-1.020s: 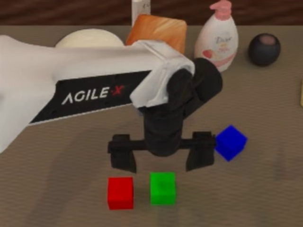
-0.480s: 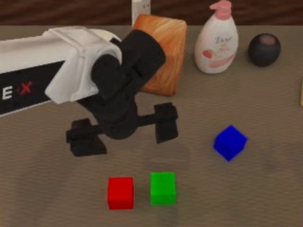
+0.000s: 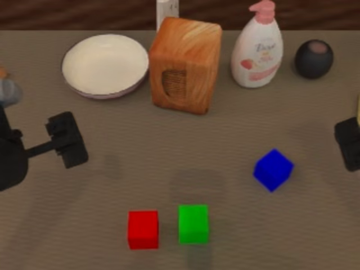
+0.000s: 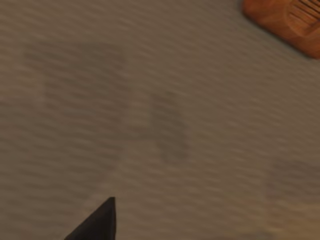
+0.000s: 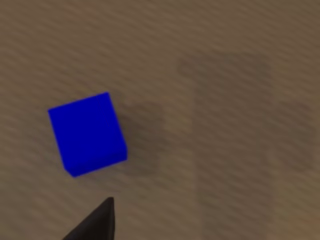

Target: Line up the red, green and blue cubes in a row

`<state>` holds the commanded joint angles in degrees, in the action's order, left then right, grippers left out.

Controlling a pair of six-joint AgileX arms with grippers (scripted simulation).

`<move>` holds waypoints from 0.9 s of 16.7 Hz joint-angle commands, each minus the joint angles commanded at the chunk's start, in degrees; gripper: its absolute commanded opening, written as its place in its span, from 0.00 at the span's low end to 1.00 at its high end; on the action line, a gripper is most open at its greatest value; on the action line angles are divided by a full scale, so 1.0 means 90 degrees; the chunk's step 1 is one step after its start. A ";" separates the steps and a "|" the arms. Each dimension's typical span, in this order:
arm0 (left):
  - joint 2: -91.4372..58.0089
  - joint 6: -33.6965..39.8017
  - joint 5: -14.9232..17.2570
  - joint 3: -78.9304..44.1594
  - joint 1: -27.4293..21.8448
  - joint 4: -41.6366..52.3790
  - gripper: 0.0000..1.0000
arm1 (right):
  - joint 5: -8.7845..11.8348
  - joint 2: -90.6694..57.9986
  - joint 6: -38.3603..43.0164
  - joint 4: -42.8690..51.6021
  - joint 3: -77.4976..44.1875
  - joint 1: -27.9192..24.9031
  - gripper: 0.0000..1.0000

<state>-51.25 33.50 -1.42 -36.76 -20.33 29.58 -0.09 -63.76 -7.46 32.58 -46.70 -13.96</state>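
The red cube (image 3: 143,229) and the green cube (image 3: 193,223) sit side by side near the table's front edge, a small gap between them. The blue cube (image 3: 273,169) lies apart, farther back and to the right, turned at an angle; the right wrist view shows it (image 5: 87,134) on bare table. My left gripper (image 3: 11,160) is at the left edge, open and empty, with one finger (image 3: 67,139) in view. My right gripper (image 3: 350,145) just enters at the right edge, open, well right of the blue cube.
Along the back stand a white bowl (image 3: 104,64), a large brown wooden block (image 3: 184,63), a lotion pump bottle (image 3: 257,48) and a dark round speaker (image 3: 314,58). A corner of the wooden block (image 4: 287,22) shows in the left wrist view.
My left arm has swung away from above the cubes to the table's left edge. My right gripper has appeared at the right edge. The three cubes have not moved.
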 joint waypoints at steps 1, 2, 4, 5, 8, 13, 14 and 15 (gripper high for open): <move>0.0650 -0.0303 -0.0004 0.0497 0.0277 -0.0321 1.00 | 0.0001 -0.0726 -0.0078 0.0356 -0.0464 -0.0139 1.00; 0.1264 -0.0618 -0.0006 0.0970 0.0540 -0.0635 1.00 | 0.0004 -0.1361 -0.0150 0.0677 -0.0888 -0.0265 1.00; 0.2373 -0.1273 0.0004 0.1833 0.1026 -0.1244 1.00 | 0.0010 -0.2538 -0.0289 0.1295 -0.1731 -0.0514 1.00; 0.2873 -0.1603 0.0015 0.2218 0.1249 -0.1538 1.00 | 0.0013 -0.3079 -0.0357 0.1584 -0.2147 -0.0634 1.00; 0.4202 -0.2534 0.0068 0.3168 0.1816 -0.2338 1.00 | 0.0014 -0.4464 -0.0530 0.2292 -0.3243 -0.0939 1.00; 0.5543 -0.3584 0.0148 0.3997 0.2332 -0.3182 1.00 | 0.0001 -0.5865 -0.0707 0.2952 -0.4404 -0.1246 1.00; 0.5645 -0.3678 0.0155 0.4057 0.2370 -0.3253 1.00 | -0.0001 -0.5967 -0.0722 0.3003 -0.4504 -0.1271 1.00; 0.5694 -0.3723 0.0158 0.4085 0.2387 -0.3286 1.00 | -0.0002 -0.6006 -0.0729 0.3026 -0.4549 -0.1282 1.00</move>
<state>0.00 0.00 0.00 0.00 1.15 0.00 -0.11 -117.82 -14.02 59.81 -87.63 -25.50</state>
